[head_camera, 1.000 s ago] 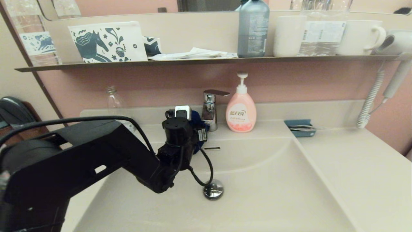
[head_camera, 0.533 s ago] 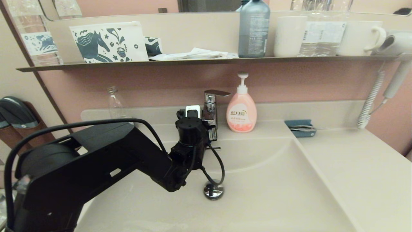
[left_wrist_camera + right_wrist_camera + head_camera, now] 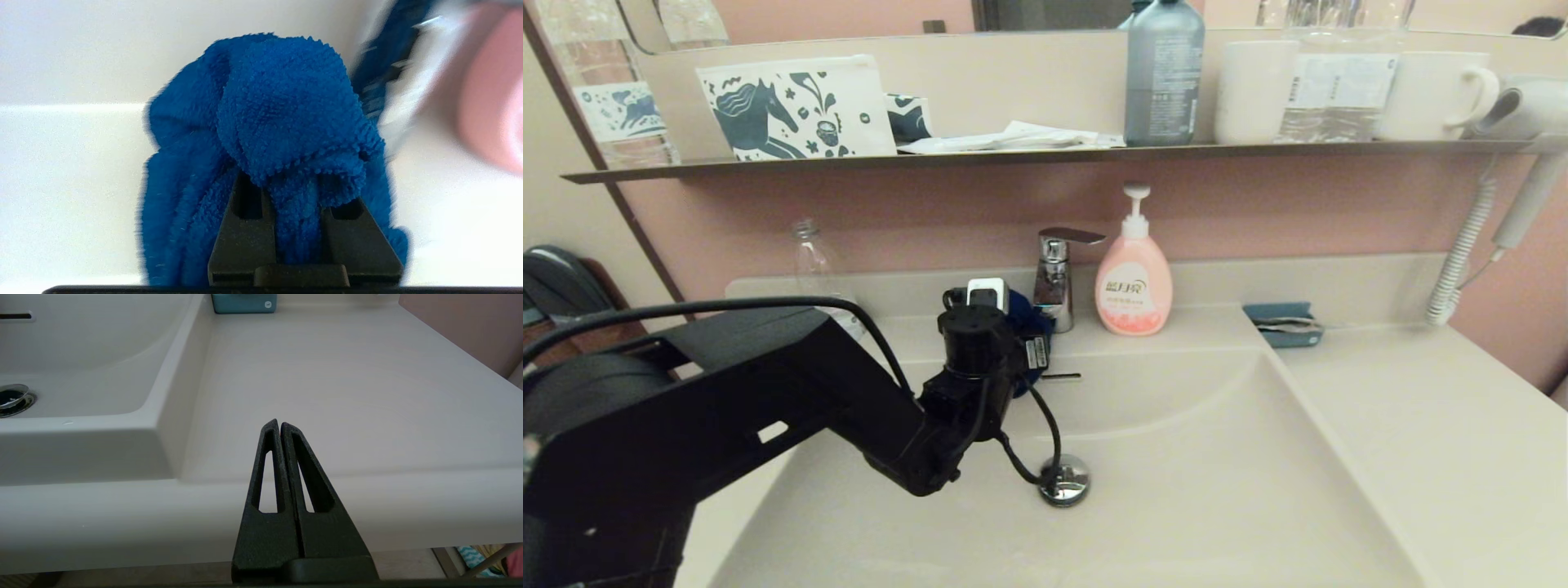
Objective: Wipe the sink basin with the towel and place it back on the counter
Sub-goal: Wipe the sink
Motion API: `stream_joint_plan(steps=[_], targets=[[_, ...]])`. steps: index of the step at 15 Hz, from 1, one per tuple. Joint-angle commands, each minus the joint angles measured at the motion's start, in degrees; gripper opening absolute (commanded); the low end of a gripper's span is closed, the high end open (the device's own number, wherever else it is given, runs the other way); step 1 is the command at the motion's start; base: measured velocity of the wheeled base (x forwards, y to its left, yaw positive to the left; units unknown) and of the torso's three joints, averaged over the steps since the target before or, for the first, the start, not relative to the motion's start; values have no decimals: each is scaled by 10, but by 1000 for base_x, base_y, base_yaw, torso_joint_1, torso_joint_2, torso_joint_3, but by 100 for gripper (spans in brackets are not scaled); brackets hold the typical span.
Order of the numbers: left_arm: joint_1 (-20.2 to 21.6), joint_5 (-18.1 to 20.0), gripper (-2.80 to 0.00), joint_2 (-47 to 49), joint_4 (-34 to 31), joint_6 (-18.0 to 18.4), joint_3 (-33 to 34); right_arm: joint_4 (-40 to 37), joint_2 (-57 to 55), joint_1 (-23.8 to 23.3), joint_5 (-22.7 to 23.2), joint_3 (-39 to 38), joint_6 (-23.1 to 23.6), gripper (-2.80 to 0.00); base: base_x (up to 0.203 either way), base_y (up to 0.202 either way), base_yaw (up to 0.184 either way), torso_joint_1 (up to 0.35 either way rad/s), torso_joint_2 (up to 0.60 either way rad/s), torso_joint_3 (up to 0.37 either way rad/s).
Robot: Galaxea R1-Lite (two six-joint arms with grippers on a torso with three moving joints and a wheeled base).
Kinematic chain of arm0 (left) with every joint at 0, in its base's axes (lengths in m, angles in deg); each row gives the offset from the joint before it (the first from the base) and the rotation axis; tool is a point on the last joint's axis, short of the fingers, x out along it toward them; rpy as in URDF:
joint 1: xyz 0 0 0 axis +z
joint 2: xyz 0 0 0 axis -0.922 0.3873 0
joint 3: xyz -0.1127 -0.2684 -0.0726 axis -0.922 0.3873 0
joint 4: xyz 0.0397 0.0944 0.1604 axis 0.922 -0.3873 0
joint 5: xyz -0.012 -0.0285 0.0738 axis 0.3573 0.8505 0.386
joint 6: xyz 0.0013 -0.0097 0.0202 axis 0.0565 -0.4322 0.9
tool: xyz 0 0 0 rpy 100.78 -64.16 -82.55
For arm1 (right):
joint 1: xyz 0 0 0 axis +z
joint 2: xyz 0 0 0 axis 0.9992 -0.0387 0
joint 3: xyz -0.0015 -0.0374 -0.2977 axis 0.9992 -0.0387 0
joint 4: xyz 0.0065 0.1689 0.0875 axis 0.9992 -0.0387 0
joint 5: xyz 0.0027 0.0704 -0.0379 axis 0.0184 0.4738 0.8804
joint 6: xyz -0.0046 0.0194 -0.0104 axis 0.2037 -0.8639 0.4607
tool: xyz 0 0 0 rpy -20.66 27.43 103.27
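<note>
Left gripper [image 3: 296, 204] clamped on blue towel [image 3: 282, 118] at basin's [image 3: 1217, 490] twelve o'clock wall, right gripper [image 3: 280, 426] closed, parked over counter [image 3: 347, 396]

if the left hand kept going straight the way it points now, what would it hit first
Probably the low raised back edge of the cream-beige counter, just left of the chrome faucet. The left hand is shut on the fluffy blue towel, which would touch first; depth is unclear.

Soap bottle [image 3: 1134, 278] on counter [image 3: 1421, 425]
</note>
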Motion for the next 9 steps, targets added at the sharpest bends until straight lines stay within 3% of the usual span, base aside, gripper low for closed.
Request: stream_joint_plan(steps=[1,3,9], targets=[[29,8,-280,-33,-18,-2,33,0,0,0,0,0,0,-280,0,0,0,0,0,0],[64,29,-280,-58,-45,-4,50,0,0,0,0,0,0,-280,0,0,0,0,0,0],[149,88,-280,-140,-212,-2,51,0,0,0,0,0,0,-280,0,0,0,0,0,0]])
